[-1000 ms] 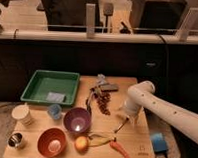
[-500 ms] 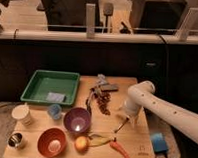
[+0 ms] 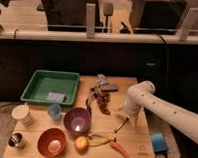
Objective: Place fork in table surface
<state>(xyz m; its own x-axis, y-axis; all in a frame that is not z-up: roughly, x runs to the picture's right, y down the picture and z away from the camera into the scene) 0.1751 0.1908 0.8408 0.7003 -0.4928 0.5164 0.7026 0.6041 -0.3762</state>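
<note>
Fork (image 3: pixel 121 127), a thin dark sliver on the table (image 3: pixel 139 136) just under the gripper (image 3: pixel 126 116), looks light, stiff and slippery, best pinched mid-handle; the gripper's state cannot be told.

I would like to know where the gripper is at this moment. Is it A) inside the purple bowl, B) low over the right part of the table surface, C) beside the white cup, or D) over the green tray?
B: the gripper hangs low over the right part of the table surface, right of the purple bowl and far from the green tray.
</note>
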